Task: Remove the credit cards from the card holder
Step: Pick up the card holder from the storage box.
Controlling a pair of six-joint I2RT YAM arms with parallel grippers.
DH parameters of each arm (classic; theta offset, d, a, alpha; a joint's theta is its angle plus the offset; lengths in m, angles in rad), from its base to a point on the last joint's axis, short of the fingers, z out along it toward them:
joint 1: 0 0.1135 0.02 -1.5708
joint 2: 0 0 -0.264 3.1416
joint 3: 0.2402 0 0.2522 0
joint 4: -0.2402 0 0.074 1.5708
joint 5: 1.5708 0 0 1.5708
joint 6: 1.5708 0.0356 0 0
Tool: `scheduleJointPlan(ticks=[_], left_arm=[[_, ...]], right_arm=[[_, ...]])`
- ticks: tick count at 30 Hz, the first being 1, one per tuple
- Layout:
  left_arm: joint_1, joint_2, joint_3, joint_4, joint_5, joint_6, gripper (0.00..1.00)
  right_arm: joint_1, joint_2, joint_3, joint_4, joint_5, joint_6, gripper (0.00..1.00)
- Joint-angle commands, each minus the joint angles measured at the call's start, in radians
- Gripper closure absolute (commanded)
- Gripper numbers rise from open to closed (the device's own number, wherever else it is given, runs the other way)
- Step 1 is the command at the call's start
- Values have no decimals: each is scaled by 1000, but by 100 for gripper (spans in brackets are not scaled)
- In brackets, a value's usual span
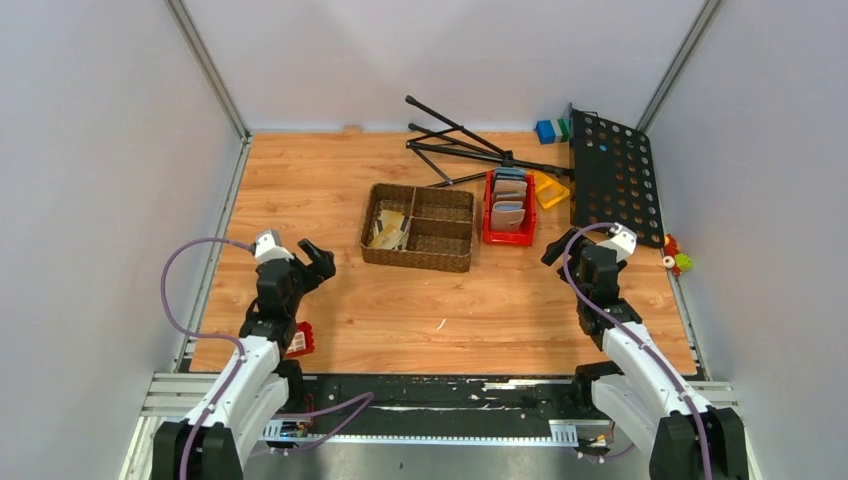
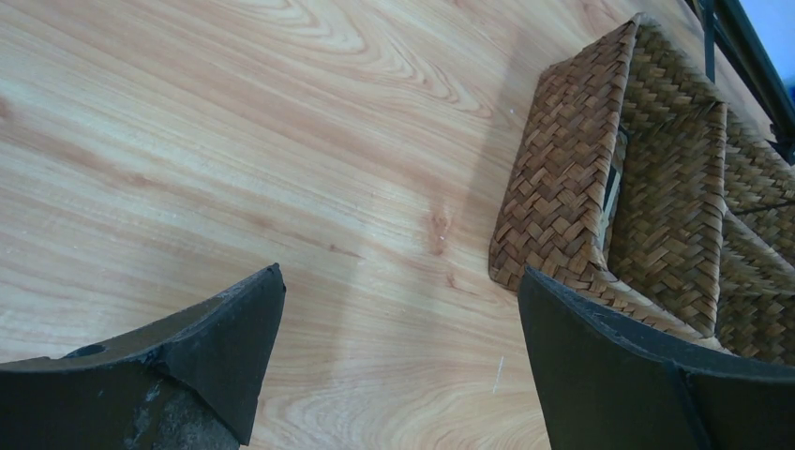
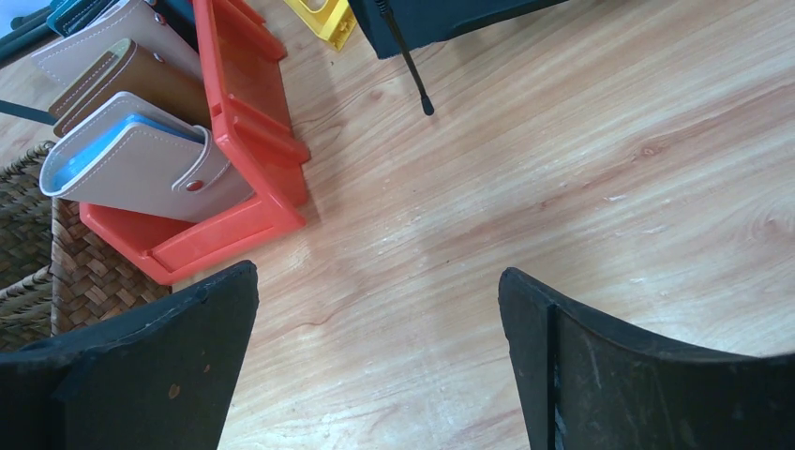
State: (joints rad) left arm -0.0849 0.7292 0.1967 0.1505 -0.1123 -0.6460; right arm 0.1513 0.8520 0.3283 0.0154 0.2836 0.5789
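left gripper and right gripper gape wide, empty; look-alike wallets crowd the red bin, so a wrong pick threatens.

Right gripper, jaws spread wide, hangs near a red bin of wallets.

The left arm and right arm share one build: white lower links on black bases, with black upper joints. A purple cable loops out beside the left arm, and a second purple cable runs along the right one. A small pale grey camera housing caps each wrist. The left end effector and right end effector carry broad, matte black fingers with curved inner edges and faint scuffs
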Motion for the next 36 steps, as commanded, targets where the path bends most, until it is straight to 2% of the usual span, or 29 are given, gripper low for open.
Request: scheduleJointPlan(ticks=[1,3,6,8,12,16,21,23,25,30,36], left_arm=[[2,8,3,37,10,-16,0],[2,-8,-1,30,4,-18,0],[2,-67,19,-76,-7,-47,0],[2,-116,21,-83,29,-55,0],[2,-173,-15,-43,48,-73,0],[1,-172,-45,15,99,-48,0],[2,-174,-61,55,193,-10,2],[2,-175,-68,64,193,-18,2],[2,-176,-71,75,205,-19,2],[2,-163,-99,147,249,-42,1],[1,-138,-96,175,276,-40,0]], right_arm=[[-1,-4,45,5,35,2,0],[-1,-11,38,10,32,-9,0],[-2,-12,48,9,26,-20,0],[-1,-15,69,1,16,-19,1],[-2,-1,156,3,-153,-114,3],[-1,92,273,-10,-206,-156,4],[-1,269,443,-113,-264,-189,7],[-2,325,495,-143,-296,-178,10],[0,374,536,-158,-318,-163,17],[2,490,622,-243,-219,12,17],[6,581,623,-205,-250,153,20]])
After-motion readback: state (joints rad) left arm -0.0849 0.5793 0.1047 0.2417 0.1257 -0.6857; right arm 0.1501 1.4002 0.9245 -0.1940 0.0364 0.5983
